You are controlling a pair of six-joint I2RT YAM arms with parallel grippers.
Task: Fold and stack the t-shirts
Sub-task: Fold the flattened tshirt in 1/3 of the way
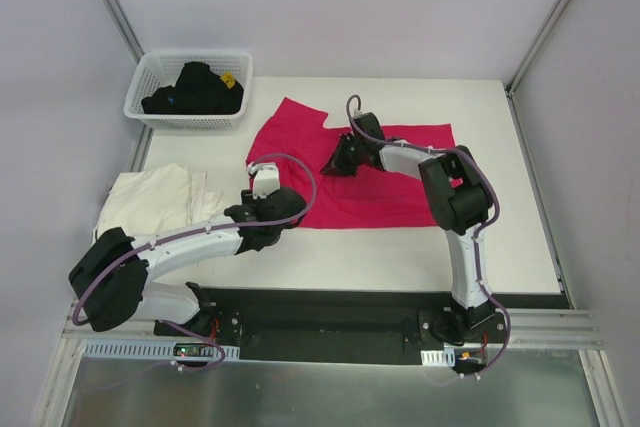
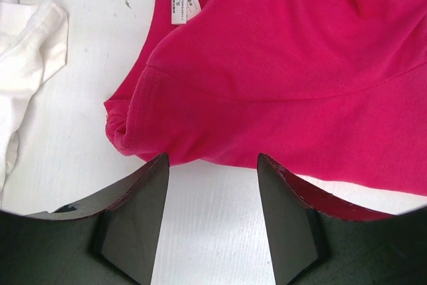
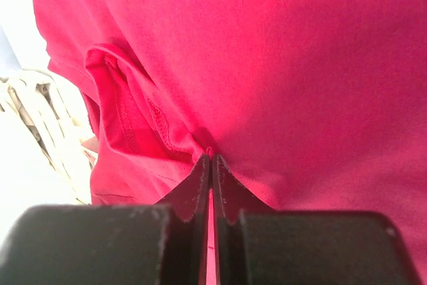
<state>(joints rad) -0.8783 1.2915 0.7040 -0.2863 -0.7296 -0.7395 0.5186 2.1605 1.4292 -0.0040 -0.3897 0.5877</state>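
Note:
The magenta-red t-shirt [image 1: 385, 187] lies spread in the middle of the table, its left part bunched. My right gripper [image 1: 332, 165] is on the shirt's middle; in the right wrist view it [image 3: 211, 159] is shut on a pinched fold of the magenta cloth [image 3: 267, 65]. My left gripper [image 1: 264, 183] sits at the shirt's left edge. In the left wrist view it [image 2: 212, 161] stands open over bare table, with the rolled hem of the magenta shirt [image 2: 300, 65] just ahead of its fingertips. The cream-white t-shirt [image 1: 150, 197] lies folded at the left.
A white lattice basket [image 1: 158, 112] holding dark clothes stands at the back left. A white size label [image 2: 185, 1] shows on the magenta shirt. The cream shirt's sleeve [image 2: 30, 58] lies to the left of my left gripper. Metal frame posts rise at both back corners.

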